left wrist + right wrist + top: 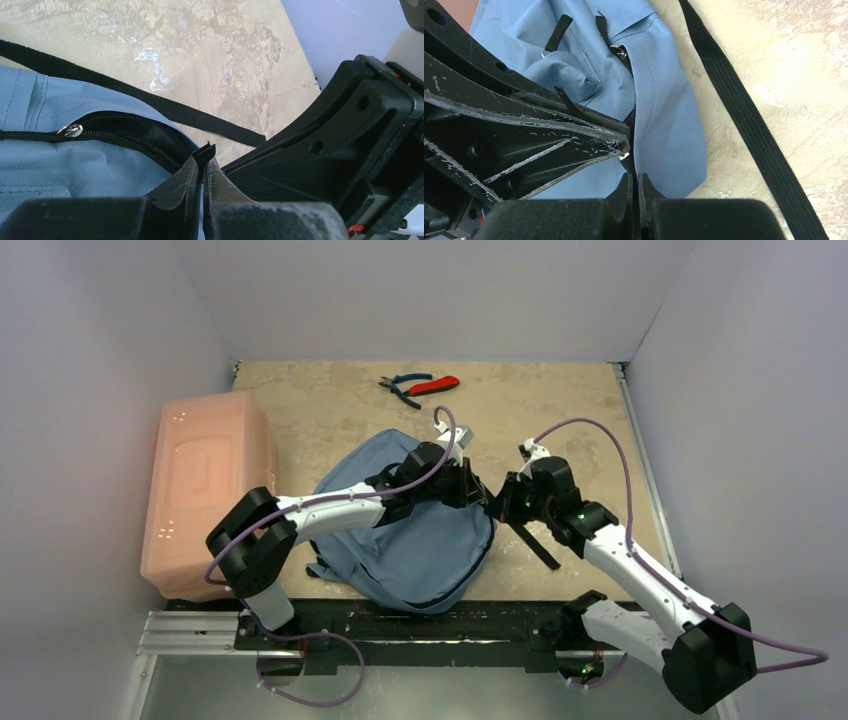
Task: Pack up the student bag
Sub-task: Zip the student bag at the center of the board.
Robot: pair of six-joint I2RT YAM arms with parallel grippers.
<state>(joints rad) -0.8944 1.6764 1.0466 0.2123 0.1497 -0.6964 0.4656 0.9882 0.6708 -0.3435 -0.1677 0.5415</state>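
The grey-blue student bag (pixel 420 540) lies flat in the middle of the table, with one long black strap (pixel 744 115) trailing off its right edge. My left gripper (pixel 205 162) reaches across the bag to that edge and is shut on a small black zip pull tab (pixel 206 150). A silver zip slider (pixel 70 131) sits further back along the dark zip. My right gripper (pixel 634 176) meets it tip to tip from the right (pixel 497 505) and is shut on the bag's dark zip trim (pixel 634 125). The left fingers (pixel 549 140) fill that view's left side.
A translucent pink plastic box (pixel 200 490) stands against the left wall beside the bag. Pliers with blue handles and a red tool lie at the back of the table. Grey walls close in the table on three sides.
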